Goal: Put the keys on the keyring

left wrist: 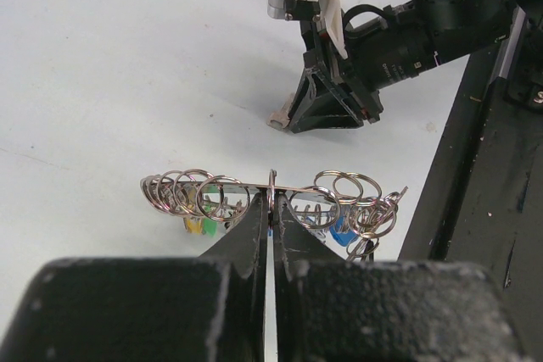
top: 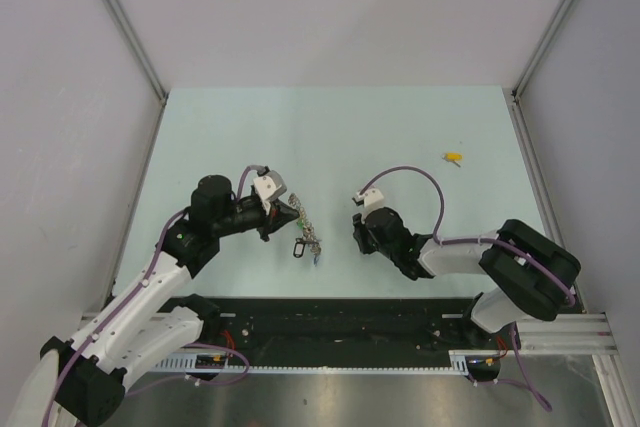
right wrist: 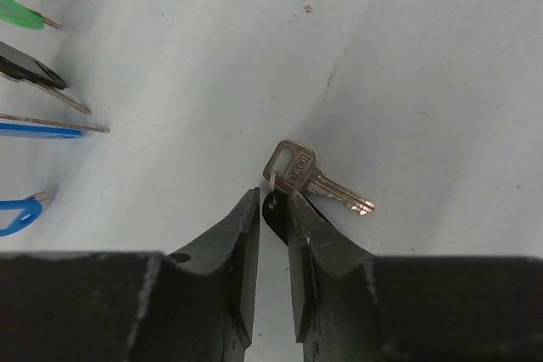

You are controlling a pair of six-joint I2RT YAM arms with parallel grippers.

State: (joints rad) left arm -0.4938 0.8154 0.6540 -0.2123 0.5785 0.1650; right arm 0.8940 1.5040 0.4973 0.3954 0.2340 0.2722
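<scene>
Peeking from the right hand (right wrist: 273, 200), a key (right wrist: 316, 179), dark tag (right wrist: 272, 213) half-hidden.

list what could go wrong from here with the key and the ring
1. The right claw reaches the silver key only at its head end, so the key may pivot or slip out when lifted.
2. The left claw pinches the keyring on one thin wire, so it could twist when pushed.

Bright, even, diffuse light; soft faint shadows on table (top: 400, 137); left pincer (left wrist: 270, 197) body blurred near lens.
</scene>
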